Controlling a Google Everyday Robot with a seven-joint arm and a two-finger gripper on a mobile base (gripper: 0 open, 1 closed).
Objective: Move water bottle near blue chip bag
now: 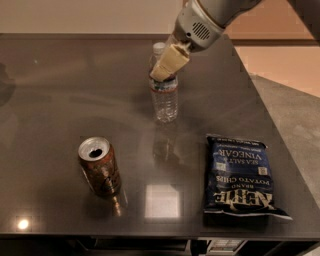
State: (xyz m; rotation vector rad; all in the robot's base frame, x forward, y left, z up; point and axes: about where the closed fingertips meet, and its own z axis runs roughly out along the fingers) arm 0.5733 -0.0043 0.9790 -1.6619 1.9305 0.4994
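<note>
You're gripping the water bottle (165, 102) by its neck in the end effector (165, 67) over the far surface (60, 90), seemingly mid-carry, next needing rightward, nearer travel toward the blue chip bag (239, 177).

A dark glossy table (60, 90) mirrors bright light, pale wall (75, 15) behind, grey floor (296, 120) at right.

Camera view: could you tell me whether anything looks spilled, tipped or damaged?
Nothing stands out: the pincer grips the upright water bottle near its cap, the soda can stands upright, the blue chip bag lies flat.
</note>
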